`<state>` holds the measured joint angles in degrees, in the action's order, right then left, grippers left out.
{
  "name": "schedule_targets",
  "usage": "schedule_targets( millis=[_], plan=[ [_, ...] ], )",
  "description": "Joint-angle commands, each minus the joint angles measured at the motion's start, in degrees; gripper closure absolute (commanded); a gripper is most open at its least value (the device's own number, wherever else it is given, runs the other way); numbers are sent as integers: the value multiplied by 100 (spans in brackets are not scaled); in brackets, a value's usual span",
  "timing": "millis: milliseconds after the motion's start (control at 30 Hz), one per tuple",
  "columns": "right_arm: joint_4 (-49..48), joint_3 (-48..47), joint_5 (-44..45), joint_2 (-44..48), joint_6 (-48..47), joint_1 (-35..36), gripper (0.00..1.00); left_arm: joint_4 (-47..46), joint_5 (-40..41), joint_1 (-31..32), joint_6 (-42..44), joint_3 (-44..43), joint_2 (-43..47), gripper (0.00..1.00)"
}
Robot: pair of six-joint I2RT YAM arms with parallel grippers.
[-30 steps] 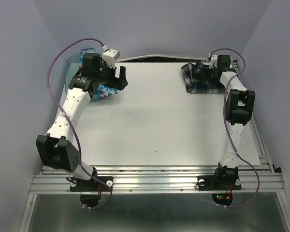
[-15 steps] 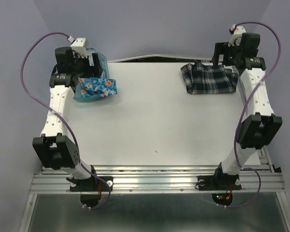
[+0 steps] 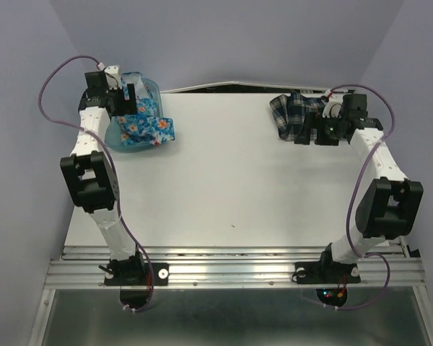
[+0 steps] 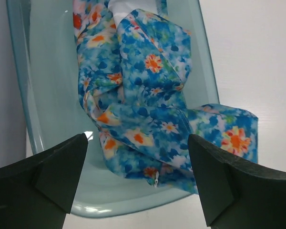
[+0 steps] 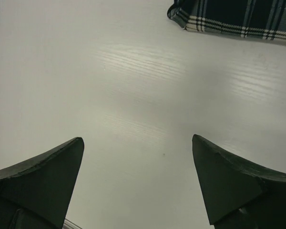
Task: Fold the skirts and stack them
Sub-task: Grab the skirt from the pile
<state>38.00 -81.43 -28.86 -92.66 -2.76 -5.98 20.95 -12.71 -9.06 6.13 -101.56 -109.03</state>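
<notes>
The blue flowered skirt (image 3: 150, 127) lies bunched in the teal bin (image 3: 127, 146) at the far left, one end spilling over the rim onto the table. In the left wrist view the flowered skirt (image 4: 143, 109) covers only part of the bin (image 4: 52, 95). My left gripper (image 3: 127, 99) hovers open over the bin, its open jaws (image 4: 138, 183) above the skirt's near edge with nothing held. The navy plaid skirt (image 3: 291, 112) lies crumpled at the far right. My right gripper (image 3: 312, 134) is open and empty at its near edge; the right wrist view shows bare table below the gripper (image 5: 138, 179) and the plaid skirt (image 5: 238, 19) ahead.
The white table (image 3: 231, 180) stretches between the two skirts. Purple walls close in on both sides and the back. The table's back edge runs just behind the bin and the plaid skirt. Both elbows stand raised over the table's side edges.
My left arm has folded back, its gripper now over the bin. My right gripper has come up over the plaid skirt to its near edge. Both skirts lie where they were.
</notes>
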Motion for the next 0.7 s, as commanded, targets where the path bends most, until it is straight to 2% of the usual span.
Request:
schedule_targets(
  millis=[0, 233, 333, 367, 400, 433, 500, 533, 633, 667],
  plan=[
    [-126, 223, -392, 424, 110, -17, 0, -108, -83, 18, 134, -470, -398, 1],
    [23, 268, -410, 442, 57, -17, 0, -460, 110, 1, -147, -961, -1496, 1],
    [94, 180, -357, 433, 22, -17, 0, -355, 190, -8, -217, -1313, -1813, 9],
    [111, 154, -348, 425, 13, -17, 0, -337, 103, -8, -235, -1349, -1867, 19],
    [111, 145, -322, 424, 4, -17, 0, -311, 85, -25, -253, -1384, -1911, 25],
    [120, 145, -313, 424, 4, -17, 0, -311, 67, -26, -261, -1410, -1920, 38],
    [103, 136, -304, 416, 13, -17, 0, -293, -91, -26, -218, -1446, -1920, 52],
    [103, 136, -313, 416, 22, -17, 0, -241, -178, -26, -191, -1533, -1946, 66],
    [103, 110, -313, 398, 13, -17, 0, -30, -302, -26, -86, -1779, -1964, 87],
    [85, 110, -313, 407, 22, -17, 0, -3, -346, -34, -51, -1815, -1946, 100]
  ],
)
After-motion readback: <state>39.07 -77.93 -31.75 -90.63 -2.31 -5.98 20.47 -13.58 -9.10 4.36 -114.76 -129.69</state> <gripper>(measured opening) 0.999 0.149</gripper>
